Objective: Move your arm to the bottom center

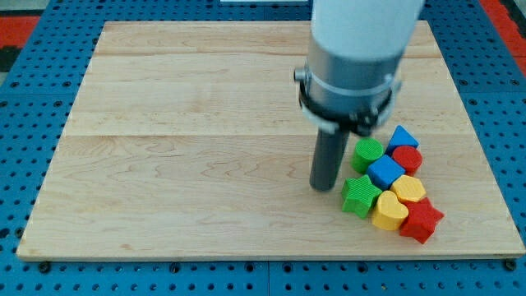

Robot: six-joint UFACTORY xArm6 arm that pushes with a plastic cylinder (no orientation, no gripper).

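Observation:
My tip (324, 187) rests on the wooden board (189, 164), right of the board's middle and just left of a cluster of blocks. The cluster holds a green cylinder (367, 151), a green star (360, 196), a blue cube (385, 172), a blue triangle (402, 136), a red cylinder (407, 158), a yellow hexagon-like block (408, 189), a yellow heart-like block (389, 211) and a red star (421, 220). The tip stands close to the green star and green cylinder; I cannot tell whether it touches them.
The arm's grey and white body (353, 49) rises above the tip toward the view's top and hides part of the board behind it. A blue perforated base (33, 271) surrounds the board.

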